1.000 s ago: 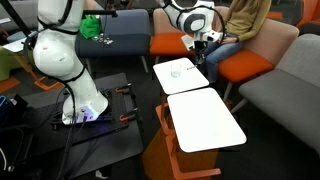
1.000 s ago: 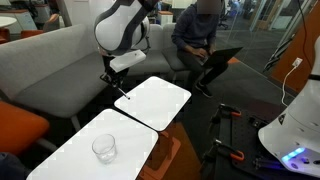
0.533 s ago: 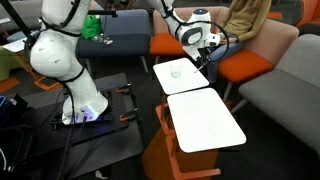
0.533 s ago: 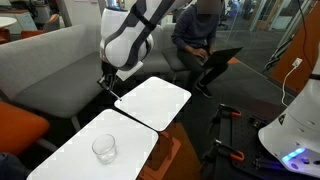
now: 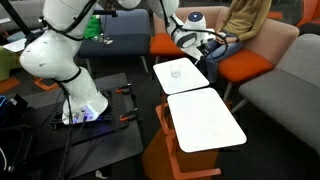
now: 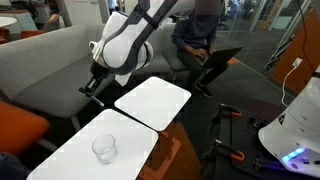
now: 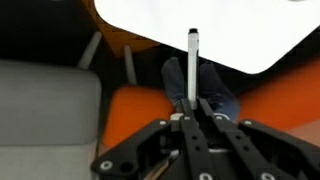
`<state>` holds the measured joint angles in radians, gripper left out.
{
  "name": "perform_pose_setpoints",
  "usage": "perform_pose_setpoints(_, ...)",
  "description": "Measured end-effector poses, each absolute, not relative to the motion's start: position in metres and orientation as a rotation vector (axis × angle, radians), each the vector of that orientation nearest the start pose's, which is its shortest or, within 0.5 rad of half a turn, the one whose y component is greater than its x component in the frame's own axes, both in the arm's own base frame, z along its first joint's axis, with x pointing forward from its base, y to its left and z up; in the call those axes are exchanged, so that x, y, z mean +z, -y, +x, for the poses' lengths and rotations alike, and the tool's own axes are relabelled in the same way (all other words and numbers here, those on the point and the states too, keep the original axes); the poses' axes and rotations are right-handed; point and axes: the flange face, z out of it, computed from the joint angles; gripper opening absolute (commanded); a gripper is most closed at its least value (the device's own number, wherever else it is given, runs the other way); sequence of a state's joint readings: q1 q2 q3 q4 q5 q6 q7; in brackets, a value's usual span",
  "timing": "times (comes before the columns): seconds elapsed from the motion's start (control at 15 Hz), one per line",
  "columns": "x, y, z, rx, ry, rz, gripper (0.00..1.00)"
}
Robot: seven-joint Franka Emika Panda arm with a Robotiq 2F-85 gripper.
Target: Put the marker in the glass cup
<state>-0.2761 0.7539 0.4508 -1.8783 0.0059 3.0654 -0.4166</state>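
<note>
Where the grey sofa (image 6: 45,60) fills the left of an exterior view, the gripper (image 6: 92,86) hangs raised in front of its cushions, off to the side of the table surfaces. Its jaws are clenched on the marker (image 7: 192,65). In the wrist view the thin stick projects straight from between the closed fingers (image 7: 207,128), and its black end overlaps the edge of a white tabletop (image 7: 240,30); which tabletop this is cannot be told. A grey cushion (image 7: 40,110) lies left of the marker there and an orange seat (image 7: 130,110) beneath it. Right of and below the gripper, the glass cup (image 6: 104,148) stands upright on the near tabletop (image 6: 60,165), inside its edges. Bare white surface lies all round it and open air lies toward the gripper; cup and marker are well apart. The far tabletop (image 6: 160,100) lies just beside the near one, with a narrow gap between their edges. Farther right sits a person (image 6: 195,35) with a laptop (image 6: 222,58), and the robot's white base (image 6: 295,135) occupies the right border.
</note>
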Motion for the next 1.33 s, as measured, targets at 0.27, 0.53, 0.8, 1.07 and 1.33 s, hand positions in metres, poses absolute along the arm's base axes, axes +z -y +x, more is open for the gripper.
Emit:
perform_pose_setpoints(0.27, 0.189, -0.088, 0.663, -0.829, 0.775, -2.594, 0.03)
perform_pose_setpoints(0.53, 0.174, -0.089, 0.658, -0.891, 0.957, -2.405, 0.03)
perform_pose_setpoints(0.8, 0.157, -0.101, 0.648, -0.897, 1.122, -2.204, 0.03)
perform_pose_setpoints(1.07, 0.142, -0.122, 0.634, -0.85, 1.288, -1.989, 0.03)
perform_pose_setpoints(1.33, 0.136, -0.128, 0.62, -0.78, 1.42, -1.762, 0.03)
